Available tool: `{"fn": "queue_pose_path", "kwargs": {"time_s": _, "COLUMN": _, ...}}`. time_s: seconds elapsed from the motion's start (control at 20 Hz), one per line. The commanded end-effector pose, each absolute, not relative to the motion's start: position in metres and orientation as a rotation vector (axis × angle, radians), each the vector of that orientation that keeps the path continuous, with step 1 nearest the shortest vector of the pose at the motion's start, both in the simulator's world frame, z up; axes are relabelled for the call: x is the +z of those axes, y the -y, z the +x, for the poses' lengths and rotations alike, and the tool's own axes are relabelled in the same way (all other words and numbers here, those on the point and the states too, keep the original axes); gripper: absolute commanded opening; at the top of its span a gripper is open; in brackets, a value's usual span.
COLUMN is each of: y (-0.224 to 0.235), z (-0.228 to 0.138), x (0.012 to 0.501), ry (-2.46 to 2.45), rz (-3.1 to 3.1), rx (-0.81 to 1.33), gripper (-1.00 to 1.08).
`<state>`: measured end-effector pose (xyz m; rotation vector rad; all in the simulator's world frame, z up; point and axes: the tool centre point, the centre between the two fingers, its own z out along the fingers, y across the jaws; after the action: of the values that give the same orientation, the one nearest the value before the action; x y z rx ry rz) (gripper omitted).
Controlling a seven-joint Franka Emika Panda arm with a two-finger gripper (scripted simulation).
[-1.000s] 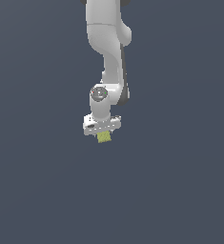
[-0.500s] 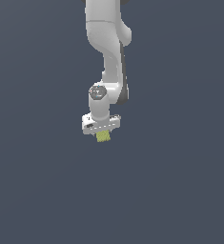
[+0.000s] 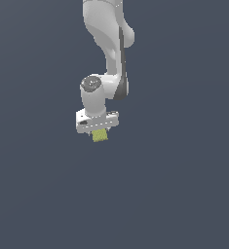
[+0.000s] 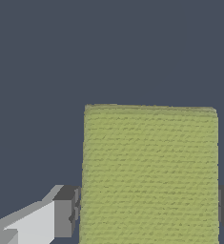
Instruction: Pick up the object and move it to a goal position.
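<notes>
The object is a small yellow-green speckled block that pokes out below my white gripper in the exterior view. In the wrist view the object fills the space between the two grey fingers, which press on its two sides. The gripper is shut on it. The white arm reaches down from the exterior view's upper edge. The fingertips are mostly hidden behind the block in the exterior view.
A plain dark blue-grey surface surrounds the arm on every side. No other object or marker shows in either view.
The arm with the held block has shifted very slightly toward the exterior view's left. The grip has not changed.
</notes>
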<state>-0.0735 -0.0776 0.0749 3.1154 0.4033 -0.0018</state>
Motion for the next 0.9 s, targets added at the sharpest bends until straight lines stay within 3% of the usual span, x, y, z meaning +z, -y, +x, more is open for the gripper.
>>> {"fn": "queue_pose_path", "kwargs": {"time_s": 0.0, "y": 0.087, "z": -0.068, "x": 0.097, "ry": -0.403, "rz": 3.115, "rx": 0.001, "gripper": -1.00}}
{"fn": "queue_pose_path", "kwargs": {"time_s": 0.85, "y": 0.160, "z": -0.026, "x": 0.261, "ry": -0.404, "rz": 3.116, "rx": 0.001, "gripper": -1.00}}
